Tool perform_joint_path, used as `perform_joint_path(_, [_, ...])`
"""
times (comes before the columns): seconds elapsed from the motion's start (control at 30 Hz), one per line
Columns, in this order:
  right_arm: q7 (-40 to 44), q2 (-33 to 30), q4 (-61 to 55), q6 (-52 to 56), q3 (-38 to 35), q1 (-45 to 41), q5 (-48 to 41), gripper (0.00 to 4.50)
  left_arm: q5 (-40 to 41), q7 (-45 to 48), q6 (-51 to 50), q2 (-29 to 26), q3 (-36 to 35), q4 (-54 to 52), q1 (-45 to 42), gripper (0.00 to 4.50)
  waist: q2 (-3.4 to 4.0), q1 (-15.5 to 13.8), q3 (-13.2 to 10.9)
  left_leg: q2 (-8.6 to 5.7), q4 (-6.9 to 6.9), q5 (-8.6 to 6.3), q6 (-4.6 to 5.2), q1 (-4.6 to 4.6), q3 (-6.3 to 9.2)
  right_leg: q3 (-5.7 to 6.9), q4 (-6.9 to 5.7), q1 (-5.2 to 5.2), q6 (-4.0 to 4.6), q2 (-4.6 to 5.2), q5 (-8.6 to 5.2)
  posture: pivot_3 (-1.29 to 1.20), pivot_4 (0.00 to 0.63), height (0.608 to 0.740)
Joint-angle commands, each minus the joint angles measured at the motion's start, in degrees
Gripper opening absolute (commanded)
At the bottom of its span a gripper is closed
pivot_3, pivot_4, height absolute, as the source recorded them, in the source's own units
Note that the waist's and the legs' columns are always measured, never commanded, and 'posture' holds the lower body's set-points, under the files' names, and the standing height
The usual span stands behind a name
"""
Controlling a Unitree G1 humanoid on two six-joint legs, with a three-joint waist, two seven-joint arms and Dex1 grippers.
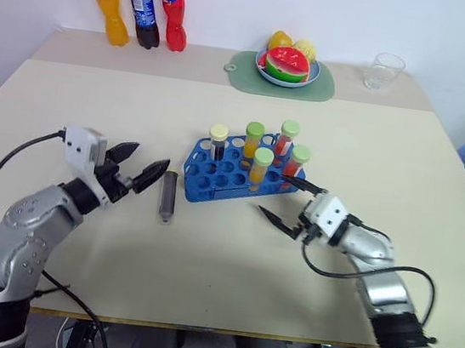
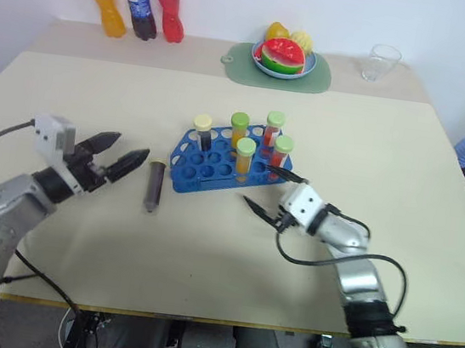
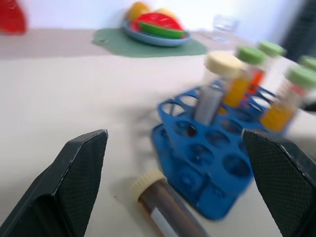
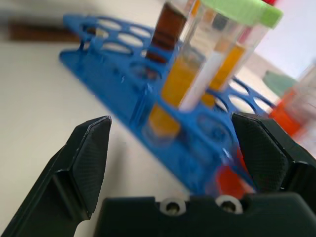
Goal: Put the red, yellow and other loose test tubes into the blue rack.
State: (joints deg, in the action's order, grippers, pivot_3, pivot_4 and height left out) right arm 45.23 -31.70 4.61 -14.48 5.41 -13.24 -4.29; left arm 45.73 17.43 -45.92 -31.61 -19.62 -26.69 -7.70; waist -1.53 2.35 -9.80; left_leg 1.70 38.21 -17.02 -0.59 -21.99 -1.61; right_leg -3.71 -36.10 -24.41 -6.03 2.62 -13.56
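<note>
Left eye view: blue rack [image 1: 234, 173] at table centre, five tubes standing; one dark loose tube [image 1: 167, 196] lying at its nine o'clock, long axis twelve-to-six, just at three o'clock of left gripper [image 1: 143, 171], nearer, spread empty; right gripper [image 1: 290, 202] likewise unclenched, empty

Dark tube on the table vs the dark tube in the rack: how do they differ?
The loose dark tube lies flat on the table, just left of the blue rack; the racked dark tube stands upright in a hole at the rack's back left. The loose one sits alone; the racked one has capped neighbours. Both share dark contents and pale yellow caps.
</note>
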Motion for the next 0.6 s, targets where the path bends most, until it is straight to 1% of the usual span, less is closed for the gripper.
perform_joint_path(0.03, [3.02, -4.35, -4.95, 1.82, -4.32, 0.42, -4.06, 4.27, 12.15, -16.01, -20.83, -0.86, -4.91, -0.51, -7.92, 4.5, -0.04, -0.02, -0.02, -0.01, 0.01, 0.0, 0.0, 0.01, 0.01, 0.0, -0.01, 0.0, 0.0, -0.01, 0.0, 0.0, 0.15, 0.74])
perform_joint_path(0.17, [7.49, -8.54, -6.53, 2.51, -6.3, 0.99, -7.4, 4.27, 25.53, -29.65, -33.16, 1.43, -8.54, 7.54, -18.66, 4.5, -0.06, -0.14, -0.02, -0.14, 0.02, 0.0, 0.0, 0.01, 0.06, 0.01, -0.01, 0.02, -0.01, -0.05, 0.0, 0.0, 0.15, 0.74])
perform_joint_path(0.27, [10.87, -9.91, -8.53, 2.91, -5.86, 1.3, -9.66, 4.27, 33.93, -39.67, -38.98, 1.61, -8.13, 16.15, -24.72, 4.5, -0.07, -0.07, -0.02, -0.17, 0.02, 0.0, 0.0, 0.01, 0.07, 0.01, -0.01, 0.02, -0.01, -0.05, 0.0, 0.0, 0.15, 0.74])
perform_joint_path(0.33, [12.7, -10.61, -9.92, 3.26, -5.33, 1.53, -10.38, 4.27, 40.93, -46.97, -38.38, 1.41, -6.03, 20.21, -26.48, 4.5, -0.07, 0.11, -0.02, -0.18, 0.01, 0.0, 0.0, 0.02, 0.07, 0.01, -0.01, 0.02, -0.01, -0.05, 0.0, 0.0, 0.15, 0.74])
perform_joint_path(0.37, [13.42, -10.89, -10.01, 3.41, -5.56, 1.63, -10.78, 4.27, 45.3, -51.78, -37.13, 1.02, -3.78, 22.09, -26.9, 4.5, -0.07, 0.05, -0.02, -0.17, 0.01, 0.0, -0.01, 0.03, 0.08, 0.01, -0.02, 0.01, -0.01, -0.05, 0.0, 0.0, 0.15, 0.74])
perform_joint_path(0.5, [14.12, -10.82, -9.74, 3.58, -6.06, 1.55, -10.75, 4.27, 62.66, -65.53, -29.29, -3.8, 5.93, 25.49, -26.24, 4.5, -0.08, -0.24, -0.03, -0.06, 0.0, 0.11, -0.22, 0.03, 0.12, 0.0, -0.04, 0.01, -0.01, 0.07, 0.0, 0.0, 0.15, 0.74])
perform_joint_path(0.53, [14.17, -10.73, -9.59, 3.44, -6.19, 1.55, -10.73, 4.27, 65.39, -68.35, -27.23, -4.42, 8.4, 25.64, -26.26, 4.5, -0.08, -0.38, -0.03, -0.05, -0.01, 0.16, -0.31, 0.02, 0.12, 0.0, -0.04, 0.0, -0.01, 0.09, 0.0, 0.0, 0.15, 0.74])
perform_joint_path(0.6, [13.93, -10.38, -9.62, 3.45, -6.12, 1.45, -10.52, 4.27, 67.2, -71.48, -24.88, -4.62, 11.03, 26.46, -26.56, 4.5, -0.07, -0.89, -0.03, -0.09, -0.02, 0.2, -0.4, 0.02, 0.12, 0.0, -0.04, 0.0, -0.01, 0.15, 0.01, 0.0, 0.15, 0.74])
